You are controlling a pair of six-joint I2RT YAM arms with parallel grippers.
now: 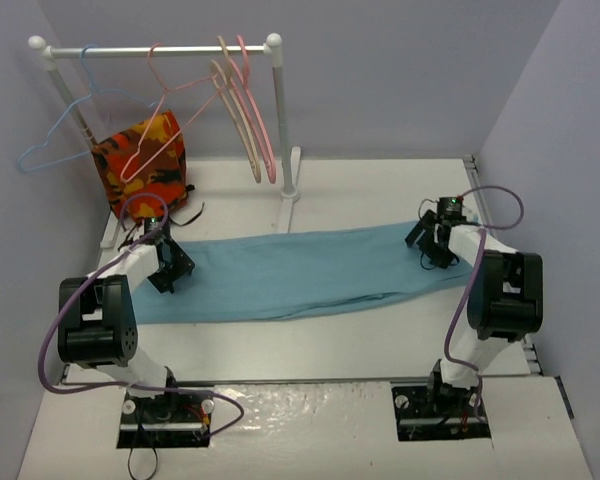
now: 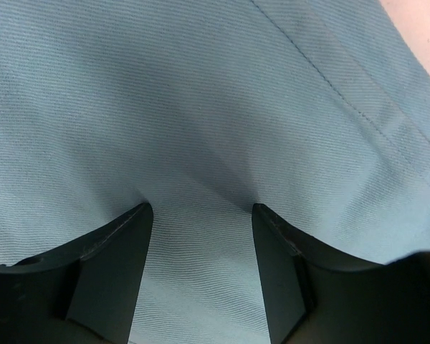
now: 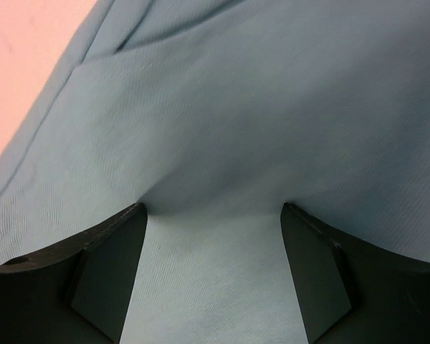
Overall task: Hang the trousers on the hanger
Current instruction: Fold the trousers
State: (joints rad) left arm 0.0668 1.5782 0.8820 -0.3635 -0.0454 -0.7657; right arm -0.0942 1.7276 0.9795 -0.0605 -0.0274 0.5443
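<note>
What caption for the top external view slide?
Open left hand and right hand press opposite ends of long light blue-teal fabric trousers on white table; thin salmon-pink wire hanger on white rail.

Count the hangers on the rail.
4, all hanging on the rail: a blue wire hanger at the left, a salmon wire hanger next, then a beige hanger and a pink hanger side by side at the right. None looks hidden.

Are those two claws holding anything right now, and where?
Nothing is held yet: the left gripper and right gripper stand open, pressing down on opposite ends of the trousers.
</note>
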